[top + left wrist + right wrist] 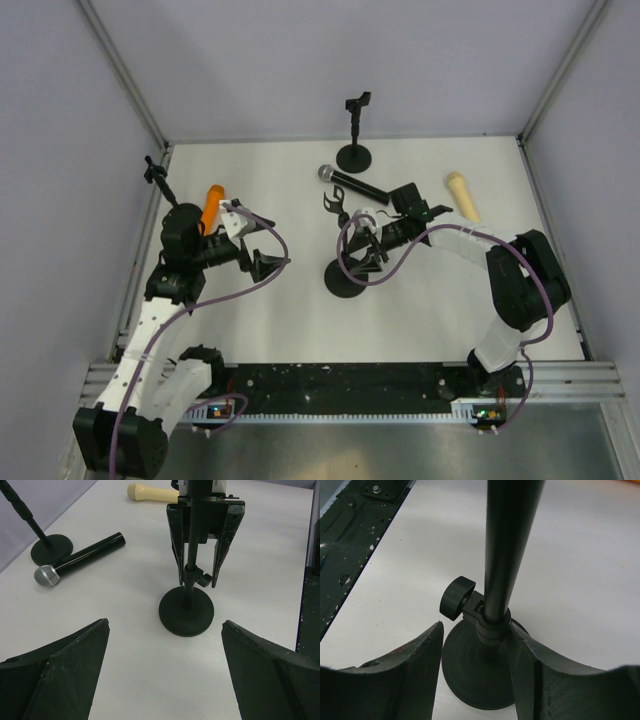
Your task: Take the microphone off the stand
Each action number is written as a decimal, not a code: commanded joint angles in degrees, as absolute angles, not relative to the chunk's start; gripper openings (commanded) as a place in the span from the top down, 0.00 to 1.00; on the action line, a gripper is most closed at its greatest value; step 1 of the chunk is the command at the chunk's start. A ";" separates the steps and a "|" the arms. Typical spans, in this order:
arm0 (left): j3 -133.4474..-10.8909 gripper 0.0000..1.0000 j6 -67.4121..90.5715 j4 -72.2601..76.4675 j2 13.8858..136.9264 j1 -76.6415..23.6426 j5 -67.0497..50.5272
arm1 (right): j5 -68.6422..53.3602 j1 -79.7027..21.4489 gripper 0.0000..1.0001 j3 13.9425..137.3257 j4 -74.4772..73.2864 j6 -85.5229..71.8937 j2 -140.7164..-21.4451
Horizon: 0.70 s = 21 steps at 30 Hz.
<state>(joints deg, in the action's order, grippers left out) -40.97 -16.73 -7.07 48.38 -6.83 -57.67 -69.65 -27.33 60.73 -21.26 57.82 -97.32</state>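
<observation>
Nearest me, my left gripper [165, 625] sits at about 9 o'clock of the stand [186, 612], jaws spread wide and empty, facing it across bare table [125, 605]. My right gripper [196, 582] reaches in from 3 o'clock with its jaws spread on either side of the stand's pole. I see a gap on each side in the left wrist view, so I judge it is straddling the pole, not pinching it. In the top view the clip [336, 205] at the top of the stand looks empty.

Past the stand, toward 12 o'clock, the microphone [82, 560] lies flat on the table, apart from both grippers, its mesh head pointing to 10 o'clock. So I read the removal as done: the microphone is out of the stand and set down. What seems left is to close my right gripper on the pole, then let go and back it off without tipping the stand.
</observation>
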 commanded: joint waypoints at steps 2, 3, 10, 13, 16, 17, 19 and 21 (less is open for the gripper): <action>-40.25 0.01 -14.94 -3.16 47.55 -6.07 -59.24 | -70.05 -28.48 0.51 60.91 -15.66 52.84 -98.09; -40.25 0.01 -14.85 -3.25 47.37 -5.80 -59.41 | -69.87 -28.65 0.54 60.65 -14.17 51.34 -98.17; -39.64 0.01 -13.54 -1.84 47.29 -5.01 -59.59 | -68.64 -29.97 0.66 59.50 -8.18 45.44 -98.26; -39.55 0.01 -13.53 -1.67 46.93 -4.48 -59.77 | -68.38 -30.23 0.74 59.50 -6.86 43.69 -98.87; -39.29 0.01 -13.19 -1.14 46.85 -4.39 -59.41 | -67.77 -30.32 0.78 59.33 -5.98 42.89 -98.62; -39.46 0.01 -13.01 -1.06 46.85 -4.31 -59.41 | -67.42 -30.32 0.80 59.24 -4.58 41.32 -98.44; -39.46 0.01 -12.75 -1.06 46.76 -4.13 -59.68 | -66.01 -30.50 0.86 58.63 -0.55 36.68 -98.26; -39.20 0.01 -12.66 -0.71 46.93 -4.04 -59.59 | -64.52 -30.59 0.91 57.84 4.12 32.89 -97.83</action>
<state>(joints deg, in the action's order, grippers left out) -39.92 -13.54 -3.66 47.72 -4.51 -58.30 -66.32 -29.47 58.96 -5.32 40.86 -98.15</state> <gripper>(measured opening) 0.991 0.272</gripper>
